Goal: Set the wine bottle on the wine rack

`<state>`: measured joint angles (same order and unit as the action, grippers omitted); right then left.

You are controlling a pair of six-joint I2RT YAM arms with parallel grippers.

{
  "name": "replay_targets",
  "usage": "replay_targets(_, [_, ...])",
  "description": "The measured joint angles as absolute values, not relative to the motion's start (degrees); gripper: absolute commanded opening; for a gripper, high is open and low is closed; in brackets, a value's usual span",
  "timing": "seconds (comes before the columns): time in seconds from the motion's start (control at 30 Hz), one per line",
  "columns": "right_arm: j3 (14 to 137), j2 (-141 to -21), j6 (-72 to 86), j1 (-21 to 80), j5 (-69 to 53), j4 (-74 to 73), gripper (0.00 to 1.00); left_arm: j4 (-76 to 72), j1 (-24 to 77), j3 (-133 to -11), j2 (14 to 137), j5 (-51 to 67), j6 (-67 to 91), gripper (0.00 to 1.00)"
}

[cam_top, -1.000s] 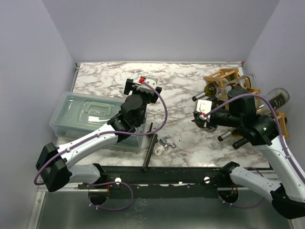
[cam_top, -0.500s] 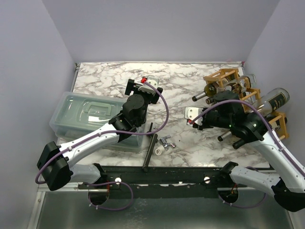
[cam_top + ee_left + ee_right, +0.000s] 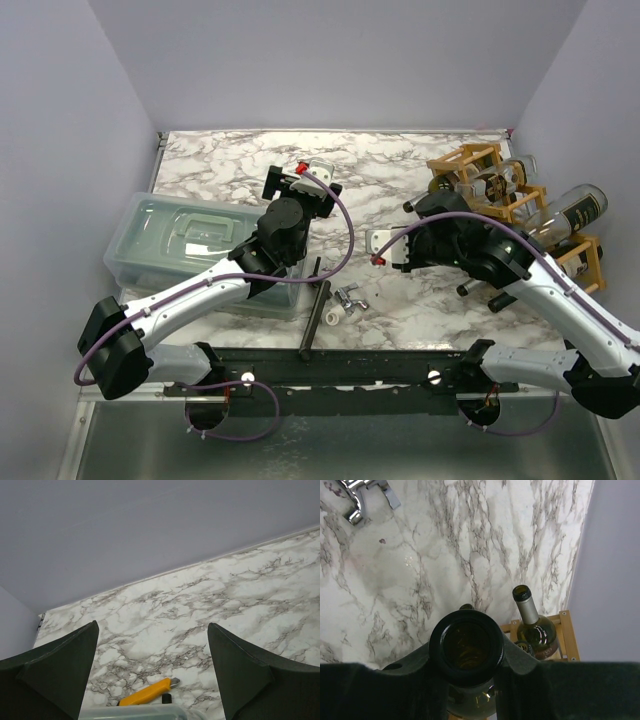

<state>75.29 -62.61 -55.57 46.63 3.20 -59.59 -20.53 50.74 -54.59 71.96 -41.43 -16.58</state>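
Glass wine bottle (image 3: 466, 645), dark green, seen mouth-first in the right wrist view, held just beside the wine rack (image 3: 568, 636). Right gripper (image 3: 467, 672) is clamped on its neck, one finger on each side. Left gripper (image 3: 152, 670) hovers well away from the rack, jaws apart and empty. A second bottle (image 3: 530, 625) lies in a rack cell, neck outward. The held bottle is likely heavy, rigid, smooth and breakable. The neck under the lip looks the surest hold, though the body may swing and knock the wooden frame.
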Motion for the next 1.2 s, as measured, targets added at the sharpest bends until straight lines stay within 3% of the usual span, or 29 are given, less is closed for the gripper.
replay_targets(0.37, [73.69, -63.64, -58.13, 47.57, 12.21, -59.77, 0.00, -20.51, 51.00, -54.61, 71.96, -41.43, -16.45, 0.91])
replay_targets(1.2, [53.84, -62.39, -69.78, 47.55, 24.21, -48.90, 0.00, -20.49, 51.99, -54.63, 69.63, -41.43, -16.36, 0.91])
